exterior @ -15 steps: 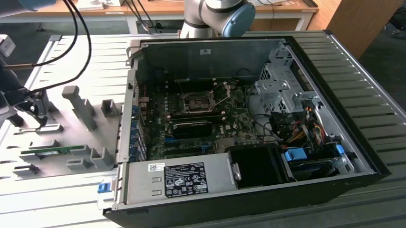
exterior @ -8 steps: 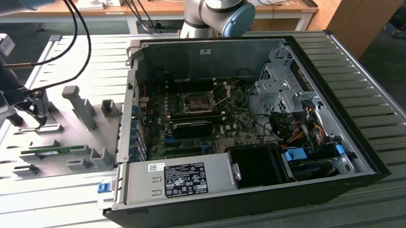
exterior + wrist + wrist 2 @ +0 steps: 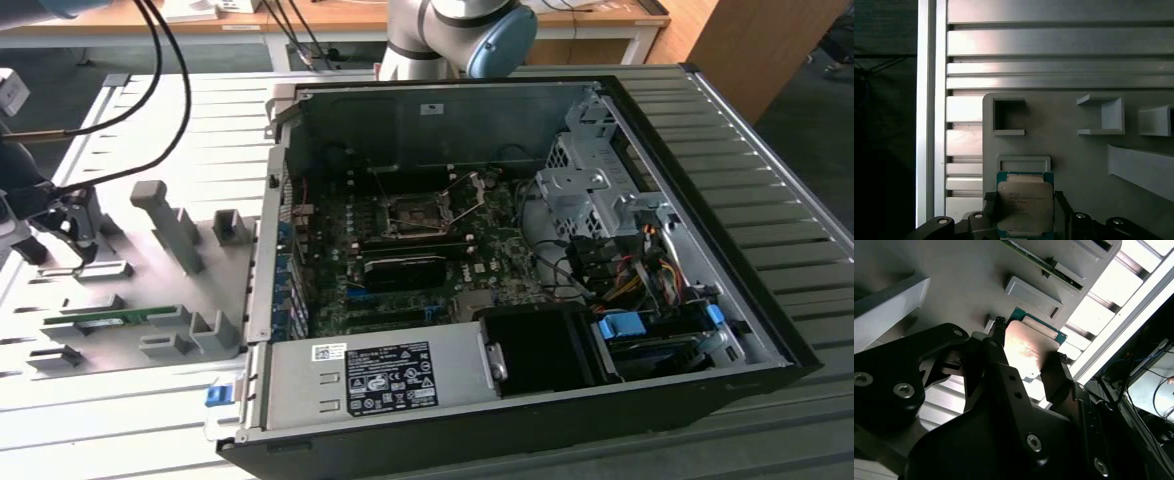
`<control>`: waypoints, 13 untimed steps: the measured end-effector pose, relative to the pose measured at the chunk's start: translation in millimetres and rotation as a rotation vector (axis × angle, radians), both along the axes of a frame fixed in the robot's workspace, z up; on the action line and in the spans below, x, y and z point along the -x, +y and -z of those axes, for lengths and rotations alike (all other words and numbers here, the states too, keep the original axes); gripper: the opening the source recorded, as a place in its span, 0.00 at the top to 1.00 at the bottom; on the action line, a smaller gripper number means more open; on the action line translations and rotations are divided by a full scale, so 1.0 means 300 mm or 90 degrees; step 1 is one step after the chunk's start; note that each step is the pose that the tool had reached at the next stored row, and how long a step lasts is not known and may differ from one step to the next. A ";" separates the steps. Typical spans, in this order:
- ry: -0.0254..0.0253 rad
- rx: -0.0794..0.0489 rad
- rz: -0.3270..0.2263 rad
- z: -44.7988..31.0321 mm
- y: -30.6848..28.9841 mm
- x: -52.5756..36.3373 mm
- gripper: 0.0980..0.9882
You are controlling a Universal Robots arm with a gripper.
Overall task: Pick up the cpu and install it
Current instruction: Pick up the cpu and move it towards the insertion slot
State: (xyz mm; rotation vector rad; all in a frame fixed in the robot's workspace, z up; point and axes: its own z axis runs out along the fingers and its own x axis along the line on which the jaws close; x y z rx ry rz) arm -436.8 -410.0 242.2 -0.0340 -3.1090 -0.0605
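The cpu [image 3: 1025,206] is a small square chip with a silvery top and a green rim, also seen in the second wrist view [image 3: 1030,346]. My gripper [image 3: 1025,199] has one black finger against each of its two opposite edges, shut on it, just over the grey fixture plate [image 3: 1084,165]. In the exterior view the gripper [image 3: 64,232] hangs over that plate at the far left, well away from the open computer case [image 3: 534,250]. The dark-framed socket [image 3: 411,213] sits on the motherboard inside the case.
Grey holder blocks [image 3: 171,222] stand on the fixture plate, and a green memory stick [image 3: 100,320] lies near its front. The case's silver-grey power supply [image 3: 387,375], drive cage [image 3: 594,190] and cable bundles [image 3: 627,270] surround the motherboard. Black cables [image 3: 160,90] hang at the left.
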 end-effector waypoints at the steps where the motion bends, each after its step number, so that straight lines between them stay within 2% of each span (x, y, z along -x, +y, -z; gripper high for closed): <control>1: 0.0001 0.000 0.000 -0.002 0.000 0.000 0.51; 13: -0.0001 0.000 0.000 -0.025 0.000 0.000 0.51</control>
